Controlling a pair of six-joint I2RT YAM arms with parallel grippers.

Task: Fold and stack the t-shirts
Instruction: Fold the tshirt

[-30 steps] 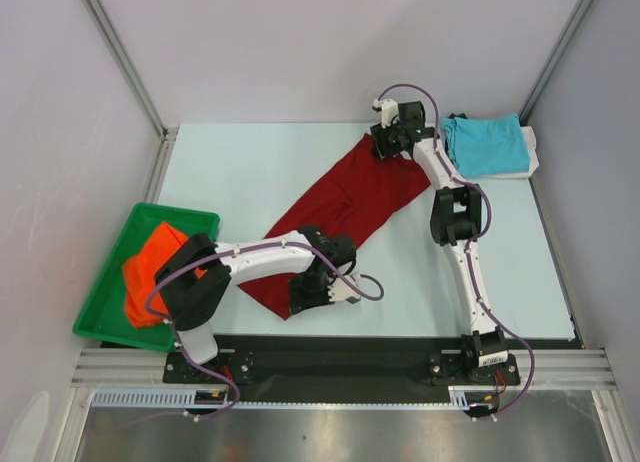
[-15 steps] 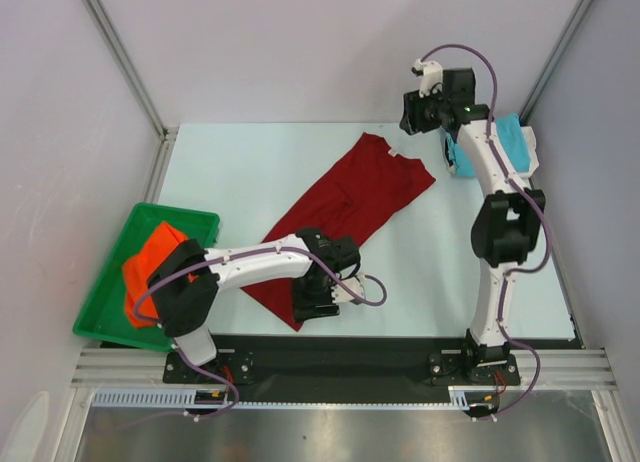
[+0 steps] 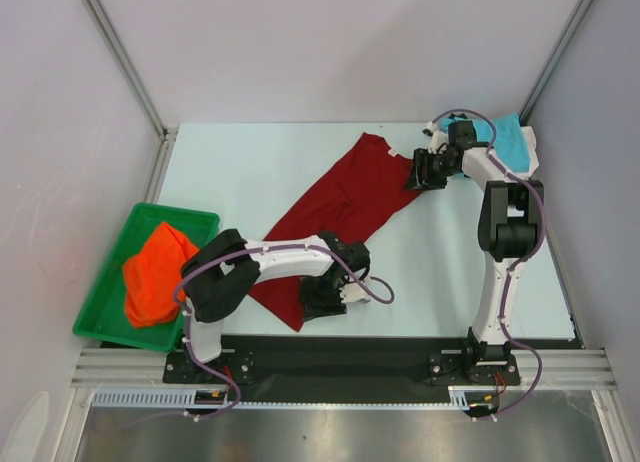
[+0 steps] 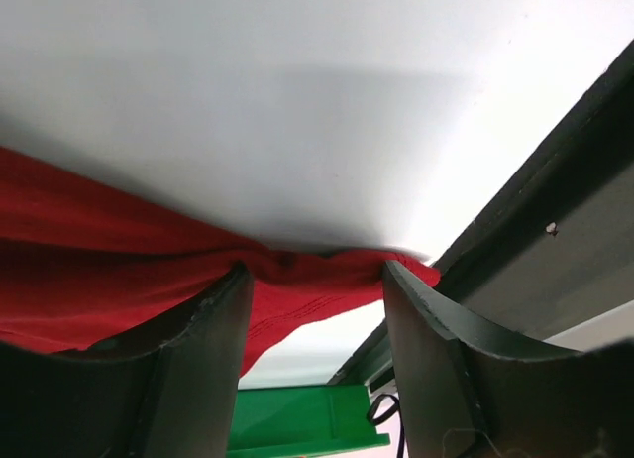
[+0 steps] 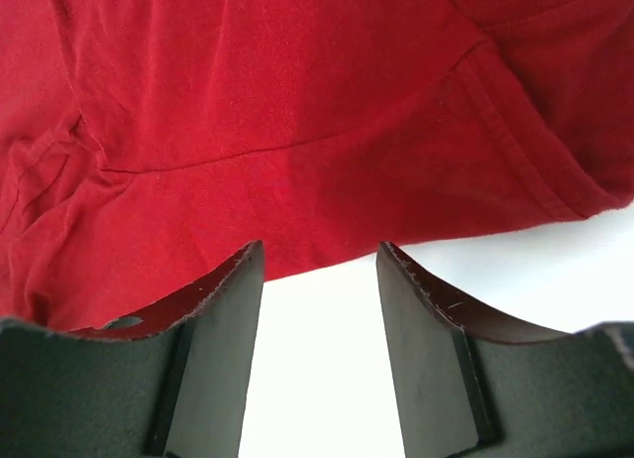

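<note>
The dark red t-shirt (image 3: 350,197) lies spread diagonally across the table, from the back middle to the near edge. My left gripper (image 3: 322,294) is low over its near hem; in the left wrist view the open gripper (image 4: 315,270) has bunched red cloth (image 4: 99,260) between its fingertips. My right gripper (image 3: 413,172) is at the shirt's far right edge, open (image 5: 319,250), its tips at the red cloth's (image 5: 297,101) border with bare table between them. The turquoise t-shirt (image 3: 508,134) lies folded at the back right. The orange t-shirt (image 3: 155,272) lies crumpled in the green tray (image 3: 185,214).
The green tray sits at the table's left front and also shows in the left wrist view (image 4: 297,418). A black rail (image 3: 330,357) runs along the near edge, close to my left gripper. Metal posts and walls bound the back and sides.
My right arm lifted off the shirt's collar end, swung to the back right, then came down at the shirt's right edge. My left gripper stayed at the near hem.
</note>
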